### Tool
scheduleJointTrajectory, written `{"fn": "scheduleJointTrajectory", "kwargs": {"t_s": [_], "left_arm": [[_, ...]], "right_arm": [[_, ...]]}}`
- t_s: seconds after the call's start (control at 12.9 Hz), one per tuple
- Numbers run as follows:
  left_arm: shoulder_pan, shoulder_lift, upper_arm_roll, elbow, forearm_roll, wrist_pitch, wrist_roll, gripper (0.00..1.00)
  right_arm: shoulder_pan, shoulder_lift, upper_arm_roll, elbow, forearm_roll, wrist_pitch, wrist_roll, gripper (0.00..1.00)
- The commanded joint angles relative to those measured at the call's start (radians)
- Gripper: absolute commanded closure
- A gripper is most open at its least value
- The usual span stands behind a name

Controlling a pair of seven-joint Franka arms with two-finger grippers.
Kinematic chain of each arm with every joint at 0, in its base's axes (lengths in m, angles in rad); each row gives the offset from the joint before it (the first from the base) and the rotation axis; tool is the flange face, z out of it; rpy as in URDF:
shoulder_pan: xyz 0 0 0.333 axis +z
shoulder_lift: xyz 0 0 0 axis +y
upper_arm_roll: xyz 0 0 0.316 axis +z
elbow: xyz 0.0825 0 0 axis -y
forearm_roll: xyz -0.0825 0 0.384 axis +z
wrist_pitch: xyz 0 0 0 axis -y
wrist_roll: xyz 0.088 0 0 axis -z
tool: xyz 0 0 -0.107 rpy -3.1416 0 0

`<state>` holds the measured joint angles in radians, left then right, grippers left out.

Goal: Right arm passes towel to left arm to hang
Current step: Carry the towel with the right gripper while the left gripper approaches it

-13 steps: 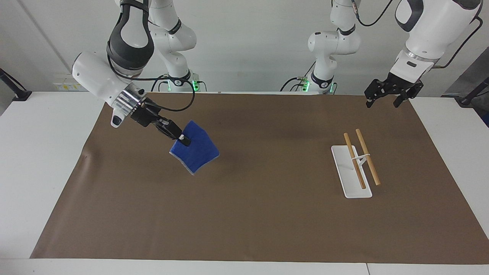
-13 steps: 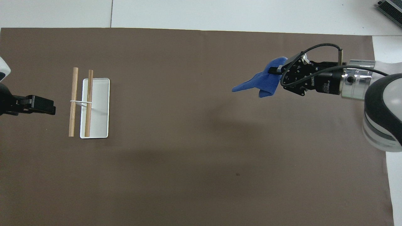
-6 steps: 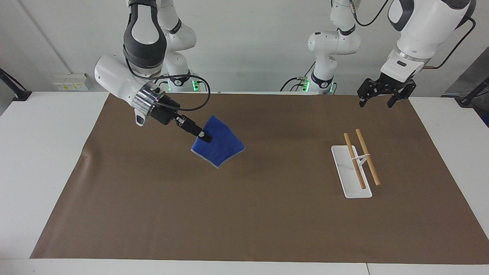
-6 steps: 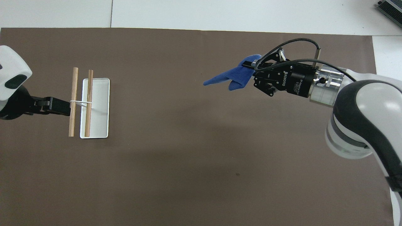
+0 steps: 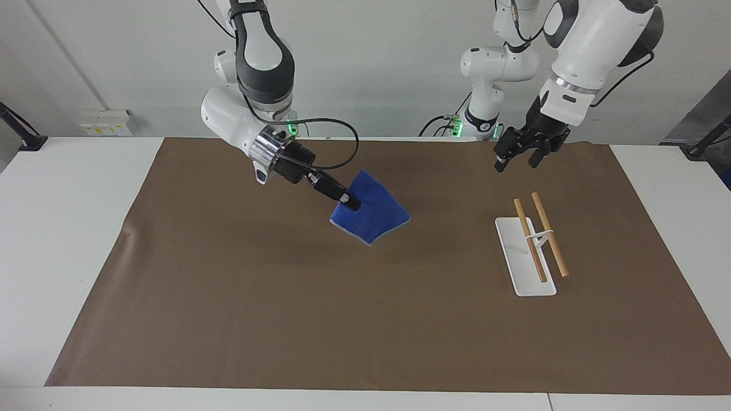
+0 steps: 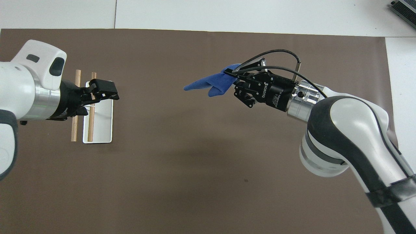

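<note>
The blue towel point(image 5: 374, 217) point(image 6: 208, 85) hangs in the air over the middle of the brown mat, pinched at one edge. My right gripper point(image 5: 348, 201) point(image 6: 231, 72) is shut on that edge, and the cloth droops from it toward the left arm's end of the table. My left gripper point(image 5: 514, 164) point(image 6: 109, 91) is open and holds nothing. It hangs in the air over the mat by the rack, well apart from the towel.
A white tray rack point(image 5: 514, 251) point(image 6: 100, 113) with two wooden bars point(image 5: 549, 234) stands on the mat toward the left arm's end. The brown mat point(image 5: 365, 319) covers most of the white table.
My right arm has carried the towel from its own end toward the middle of the mat. My left gripper has swung in toward the middle, coming over the rack area, still open.
</note>
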<state>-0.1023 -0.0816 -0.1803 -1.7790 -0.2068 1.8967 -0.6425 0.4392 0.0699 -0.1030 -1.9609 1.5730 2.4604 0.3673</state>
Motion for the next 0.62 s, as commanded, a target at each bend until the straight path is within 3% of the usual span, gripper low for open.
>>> {"fn": "scheduleJointTrajectory", "kwargs": {"t_s": [0.0, 0.15, 0.39, 0.54], "left_arm": [[-0.005, -0.053, -0.019, -0.098, -0.083, 0.164, -0.204, 0.00], [-0.005, -0.060, -0.057, -0.143, -0.112, 0.310, -0.360, 0.00], [-0.011, -0.046, -0.111, -0.213, -0.115, 0.542, -0.596, 0.00], [-0.014, -0.018, -0.129, -0.233, -0.117, 0.614, -0.628, 0.00]], "right_arm": [[0.027, 0.011, 0.006, -0.013, 0.112, 0.020, 0.013, 1.00], [0.065, 0.021, 0.009, -0.012, 0.203, 0.081, 0.013, 1.00], [0.087, 0.021, 0.009, -0.012, 0.225, 0.103, 0.015, 1.00], [0.113, 0.027, 0.009, -0.012, 0.307, 0.107, 0.015, 1.00]]}}
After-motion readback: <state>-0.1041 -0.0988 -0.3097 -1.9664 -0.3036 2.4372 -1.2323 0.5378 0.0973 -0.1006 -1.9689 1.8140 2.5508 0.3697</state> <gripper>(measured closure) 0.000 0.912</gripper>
